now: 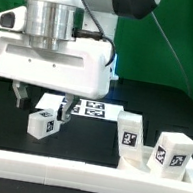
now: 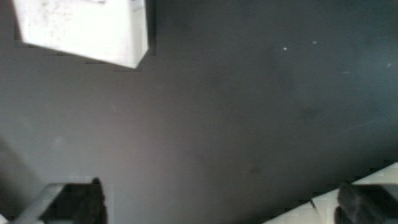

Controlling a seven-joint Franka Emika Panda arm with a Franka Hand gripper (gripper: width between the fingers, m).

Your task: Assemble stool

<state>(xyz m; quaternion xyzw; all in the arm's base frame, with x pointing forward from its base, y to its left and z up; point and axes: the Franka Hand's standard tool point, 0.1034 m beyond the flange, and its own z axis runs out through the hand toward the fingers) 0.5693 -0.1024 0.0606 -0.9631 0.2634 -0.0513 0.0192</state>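
Exterior view: low, near, facing arm (image 1: 58, 23) across table (image 1: 89, 141). Wrist view: close, downward onto same table.

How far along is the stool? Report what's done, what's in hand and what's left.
Done: two legs look joined to the seat. The near leg by the arm lies loose; the middle leg and far leg at the exterior view's right stand in the seat. In hand: nothing. The pincer is open and empty, hovering close to the near leg without touching it. Left: joining the near leg to the seat. The seat is in view at the exterior view's lower right.
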